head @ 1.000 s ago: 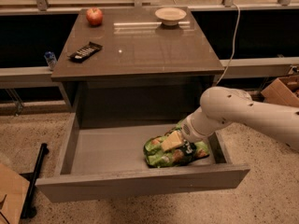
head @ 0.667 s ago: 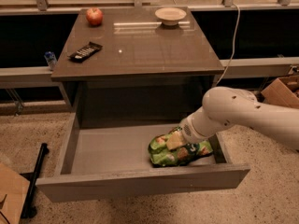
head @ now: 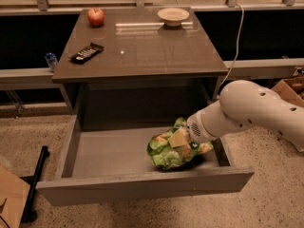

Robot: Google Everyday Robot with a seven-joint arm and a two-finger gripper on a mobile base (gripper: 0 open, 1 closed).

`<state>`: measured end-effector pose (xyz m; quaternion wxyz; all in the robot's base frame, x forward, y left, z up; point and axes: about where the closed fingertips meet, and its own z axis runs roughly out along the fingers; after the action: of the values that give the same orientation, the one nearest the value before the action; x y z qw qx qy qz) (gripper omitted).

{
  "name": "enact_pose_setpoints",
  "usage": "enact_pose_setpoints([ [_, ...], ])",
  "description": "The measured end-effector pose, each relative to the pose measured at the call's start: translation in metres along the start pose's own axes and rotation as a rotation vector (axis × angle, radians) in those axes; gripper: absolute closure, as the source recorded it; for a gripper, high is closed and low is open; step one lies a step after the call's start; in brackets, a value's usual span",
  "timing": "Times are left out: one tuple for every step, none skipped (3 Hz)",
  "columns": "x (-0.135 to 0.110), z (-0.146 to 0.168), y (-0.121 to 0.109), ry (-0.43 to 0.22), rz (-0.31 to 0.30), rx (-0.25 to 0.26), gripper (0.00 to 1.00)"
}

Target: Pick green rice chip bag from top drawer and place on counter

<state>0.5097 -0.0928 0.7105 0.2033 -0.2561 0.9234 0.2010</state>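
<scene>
My pincer (head: 184, 143) is down inside the wide, shallow grey top drawer (head: 102, 152), at its right end, and it is closed on the crinkly bright-green rice chip bag (head: 165, 154). The bag bunches up around it and hides most of it, so I go by how the bag sits: crumpled against the end of my white wrist, its right part raised with a dark shadow on the drawer floor beneath. The bag spreads to the left of and below my pincer, near the drawer's front panel. Left of that, the drawer's smooth floor runs on to the far side wall.

My white arm (head: 251, 108) reaches away from the pincer to the right and up, crossing the drawer's right wall.

Above and beyond my pincer lies the flat, glossy grey-brown counter (head: 142, 56), well apart from the bag. On it, far up and to the left of my pincer, sits a red apple (head: 96, 16). Almost straight up from it, at the back edge, is a shallow pale bowl (head: 173, 15) (whether anything is in it I cannot tell). A black wrapped snack bar lies up and left, nearer the counter's left edge. A brown cardboard box (head: 290, 87) stands to the right, behind my arm.
</scene>
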Motion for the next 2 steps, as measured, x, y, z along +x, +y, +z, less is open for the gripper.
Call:
enact_pose_setpoints([
  [-0.014, -0.025, 0.011, -0.042, -0.030, -0.050, 1.00],
  [-0.038, -0.063, 0.022, -0.102, -0.068, -0.070, 1.00],
])
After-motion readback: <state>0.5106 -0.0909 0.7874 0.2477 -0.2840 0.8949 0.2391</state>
